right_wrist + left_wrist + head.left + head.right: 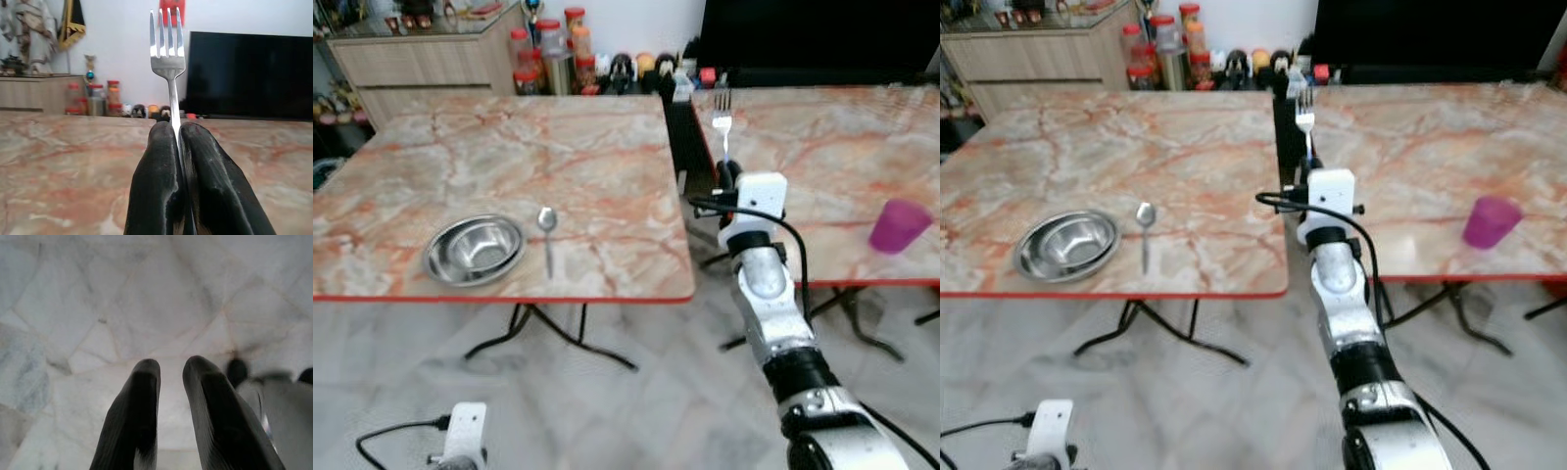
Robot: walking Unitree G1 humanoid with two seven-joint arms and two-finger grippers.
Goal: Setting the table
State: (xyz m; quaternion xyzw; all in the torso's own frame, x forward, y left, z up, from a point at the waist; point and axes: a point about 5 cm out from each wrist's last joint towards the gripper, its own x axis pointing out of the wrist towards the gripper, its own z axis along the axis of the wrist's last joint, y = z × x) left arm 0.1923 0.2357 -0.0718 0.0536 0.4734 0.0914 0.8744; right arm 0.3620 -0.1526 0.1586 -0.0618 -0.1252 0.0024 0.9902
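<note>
My right gripper (pixel 727 168) is shut on a silver fork (pixel 722 121), tines pointing away, held over the gap between two marble tables. In the right wrist view the fork (pixel 168 54) sticks out from between the black fingers (pixel 157 181). On the left table (pixel 509 166) a steel bowl (pixel 475 248) sits near the front edge, with a spoon (pixel 547 233) lying just to its right. A purple cup (pixel 899 225) stands on the right table (pixel 832 147). My left gripper (pixel 170 377) hangs low over the floor, fingers slightly apart and empty.
Jars and bottles (pixel 553 54) line the wall behind the tables, beside a wooden cabinet (pixel 421 59). A dark TV screen (pixel 822 34) stands behind the right table. Black table legs (pixel 548 328) spread over the pale marble floor (pixel 607 401).
</note>
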